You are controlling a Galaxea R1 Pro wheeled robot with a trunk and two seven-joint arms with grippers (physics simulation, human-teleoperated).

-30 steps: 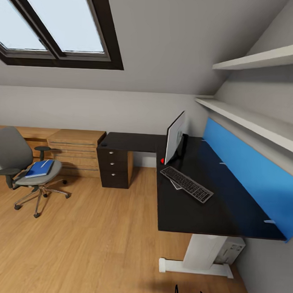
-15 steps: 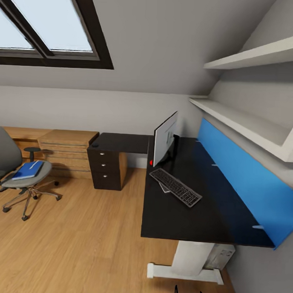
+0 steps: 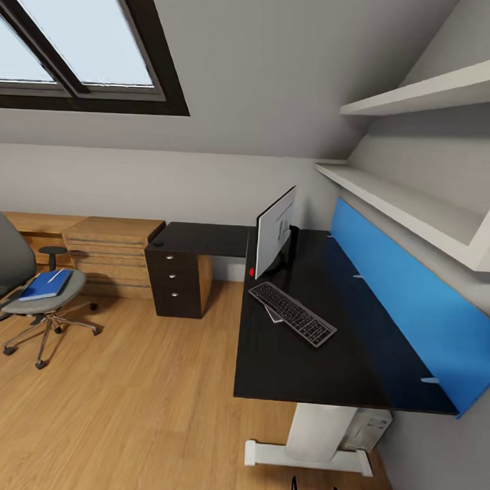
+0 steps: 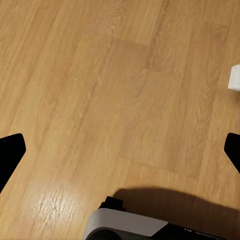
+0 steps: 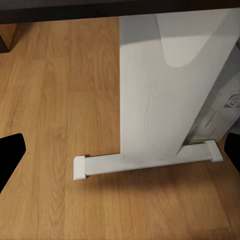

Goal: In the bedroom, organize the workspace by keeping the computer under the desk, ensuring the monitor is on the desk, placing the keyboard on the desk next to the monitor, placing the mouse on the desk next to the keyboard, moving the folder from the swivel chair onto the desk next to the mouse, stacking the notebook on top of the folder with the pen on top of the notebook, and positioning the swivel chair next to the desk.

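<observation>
Two grippers spread wide, empty | step: approaching workspace | monitor and keyboard on desk, keyboard mid-top beside monitor | folder on chair seat, well apart | next, likely: drive to chair, grasp folder

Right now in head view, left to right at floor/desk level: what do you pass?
swivel chair with folder → low wood cabinets → dark drawer unit → monitor → keyboard → blue wall panel
</observation>
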